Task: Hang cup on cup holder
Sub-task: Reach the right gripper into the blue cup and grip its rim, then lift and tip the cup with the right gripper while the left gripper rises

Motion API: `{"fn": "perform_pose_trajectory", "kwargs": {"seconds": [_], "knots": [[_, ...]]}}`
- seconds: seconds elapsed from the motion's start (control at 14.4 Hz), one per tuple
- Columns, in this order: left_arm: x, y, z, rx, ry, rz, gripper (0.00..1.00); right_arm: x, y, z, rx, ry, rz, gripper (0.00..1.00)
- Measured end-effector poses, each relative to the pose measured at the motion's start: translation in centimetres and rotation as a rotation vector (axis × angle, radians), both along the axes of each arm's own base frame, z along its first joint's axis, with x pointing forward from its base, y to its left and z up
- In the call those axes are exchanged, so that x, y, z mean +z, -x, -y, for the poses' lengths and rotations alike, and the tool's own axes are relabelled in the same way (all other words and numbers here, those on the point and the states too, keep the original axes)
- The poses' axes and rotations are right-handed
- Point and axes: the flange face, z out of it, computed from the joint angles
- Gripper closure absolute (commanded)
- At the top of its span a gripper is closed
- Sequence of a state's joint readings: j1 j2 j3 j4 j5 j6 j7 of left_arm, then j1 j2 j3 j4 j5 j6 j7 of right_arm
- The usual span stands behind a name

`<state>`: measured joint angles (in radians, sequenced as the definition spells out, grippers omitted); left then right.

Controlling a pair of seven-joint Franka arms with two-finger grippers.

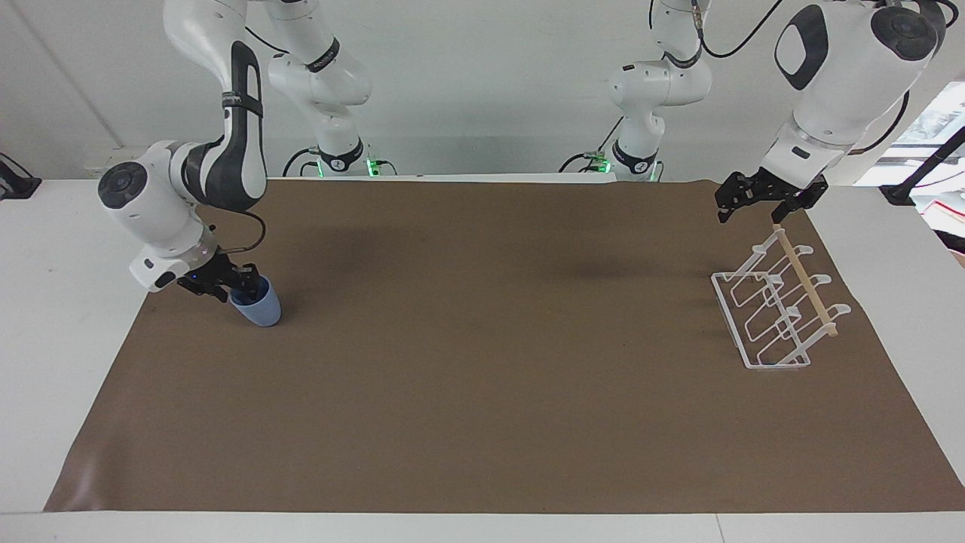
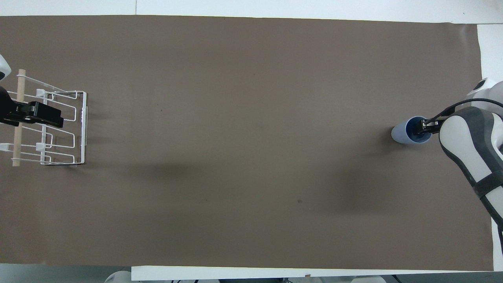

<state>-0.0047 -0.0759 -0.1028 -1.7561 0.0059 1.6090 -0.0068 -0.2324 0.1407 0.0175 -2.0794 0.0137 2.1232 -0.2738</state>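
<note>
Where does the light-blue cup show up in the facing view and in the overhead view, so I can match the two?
Facing view: the cup stands on the brown mat at the picture's left, at the right gripper.
Overhead view: the cup sits at the picture's right edge, at mid-height.
Shared landmark: the cup holder lies at the table's left-arm end, under the left gripper in both.

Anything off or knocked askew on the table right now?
Nothing stands out. The cup stands upright on the brown mat with the right gripper at its rim. The cup holder sits flat at the left arm's end, and the left gripper waits in the air above it.
</note>
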Motion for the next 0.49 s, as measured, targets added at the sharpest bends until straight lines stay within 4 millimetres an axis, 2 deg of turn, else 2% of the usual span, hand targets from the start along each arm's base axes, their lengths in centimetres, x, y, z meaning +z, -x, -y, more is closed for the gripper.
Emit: {"fn": "perform_pose_trajectory", "kwargs": {"seconds": [0.21, 0.49], "knots": [[0.01, -0.01, -0.02, 0.078, -0.005, 0.002, 0.0, -0.66, -0.05, 0.05, 0.007, -0.002, -0.007, 1.0], [0.02, -0.01, -0.04, 0.094, -0.006, 0.003, 0.0, -0.18, -0.2, 0.09, 0.042, -0.004, -0.017, 1.0]]}}
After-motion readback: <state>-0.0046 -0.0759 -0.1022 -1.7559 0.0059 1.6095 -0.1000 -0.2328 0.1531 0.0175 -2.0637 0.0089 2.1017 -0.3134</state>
